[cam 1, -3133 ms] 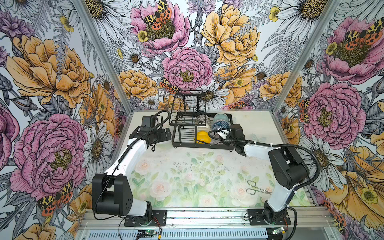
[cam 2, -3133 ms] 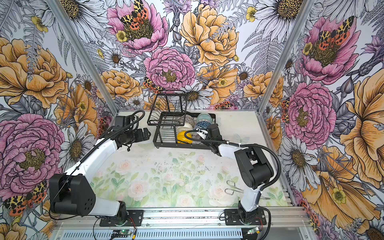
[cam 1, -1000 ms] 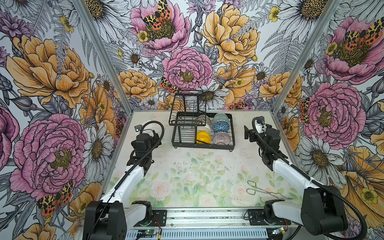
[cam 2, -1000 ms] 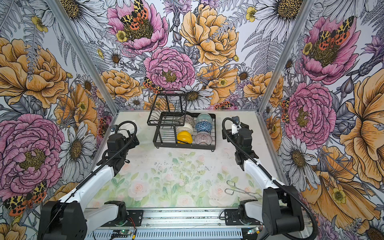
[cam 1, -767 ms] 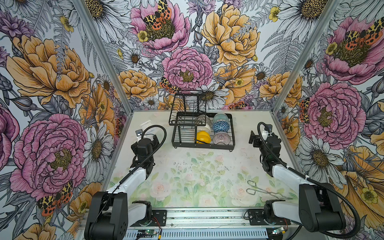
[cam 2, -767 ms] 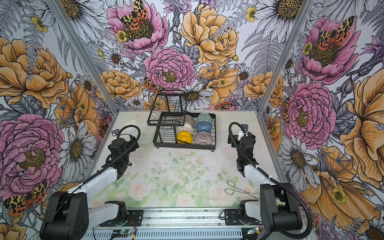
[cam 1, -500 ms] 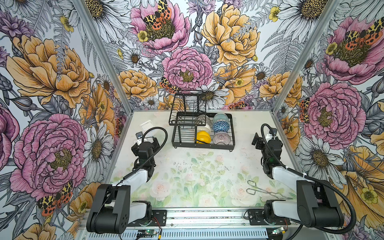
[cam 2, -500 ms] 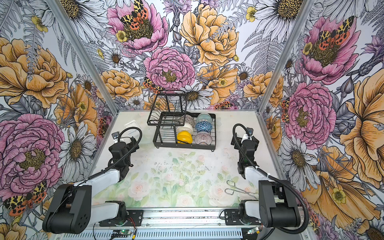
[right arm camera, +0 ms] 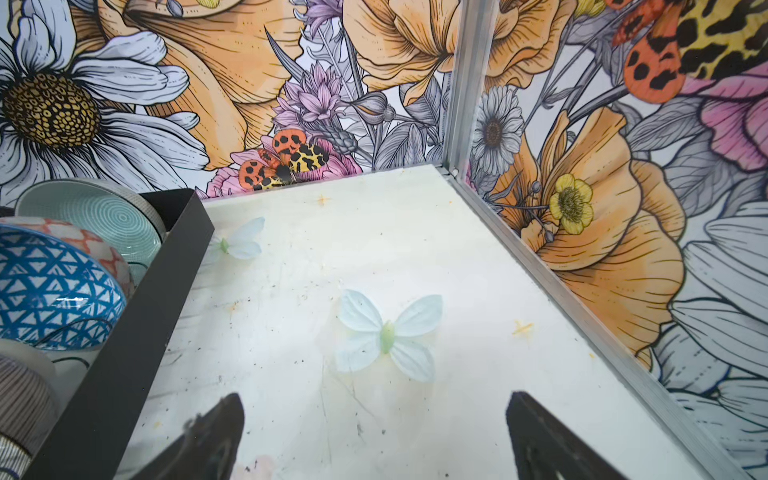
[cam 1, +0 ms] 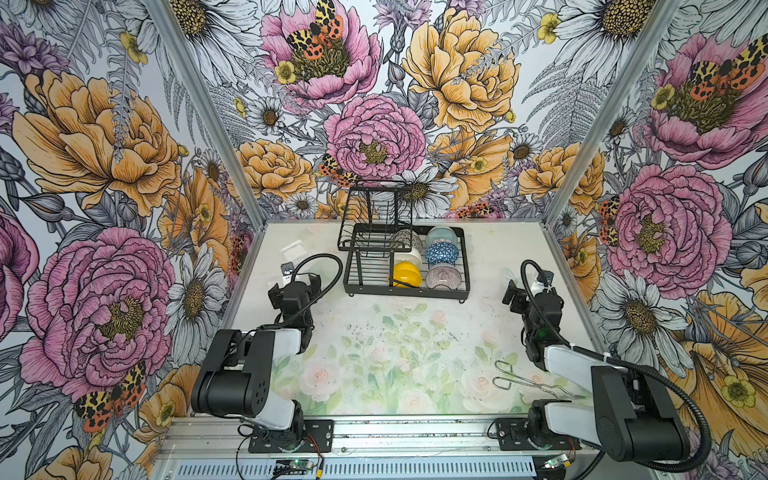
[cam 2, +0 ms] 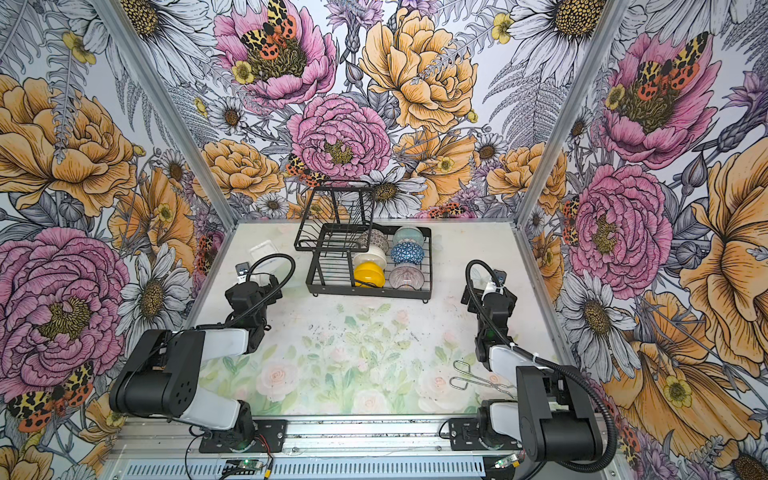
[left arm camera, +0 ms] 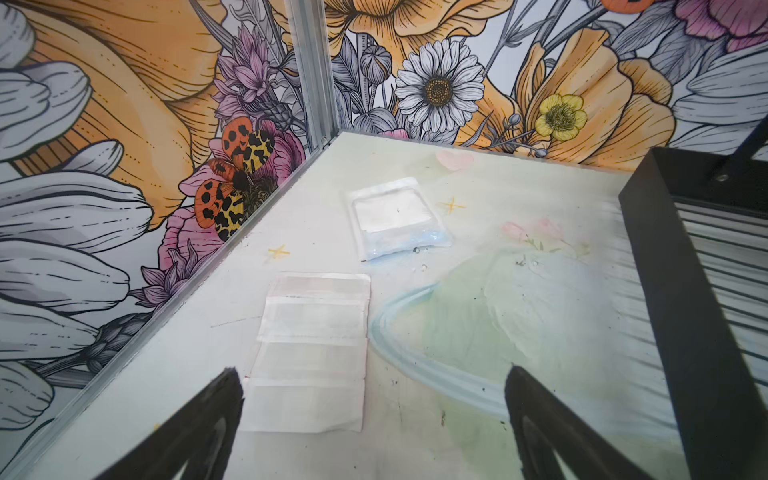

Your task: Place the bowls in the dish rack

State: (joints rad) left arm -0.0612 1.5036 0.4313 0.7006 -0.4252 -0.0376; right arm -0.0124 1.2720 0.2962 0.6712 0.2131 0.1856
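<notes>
At the far middle of the table [cam 1: 415, 332], close to the back wall, stands one black wire dish rack [cam 1: 409, 290]. Count inside it: six, all set on edge in the right half of the lower tray, in two rows of three running back to front.

- Left row: mosaic bowl [cam 1: 405, 239], cream bowl [cam 1: 405, 255], yellow bowl [cam 1: 406, 274].
- Right row: teal bowl [cam 1: 441, 236], blue bowl [cam 1: 441, 253], mauve bowl [cam 1: 443, 277].

There are two arms, one on each side of the rack and both clear of it.

- The left gripper [cam 1: 296, 286] sits low, near the rack's front left corner. Its fingers are spread wide with only tabletop between them.
- The right gripper [cam 1: 528, 286] is well apart from the rack's right side. Its fingers are likewise spread and hold nothing.

One pair of metal tongs [cam 1: 528, 380] lies flat at the front right, beside the right arm's lower link. Two flat white packets [left arm camera: 392, 216] lie ahead of the left gripper, toward the far left corner.
</notes>
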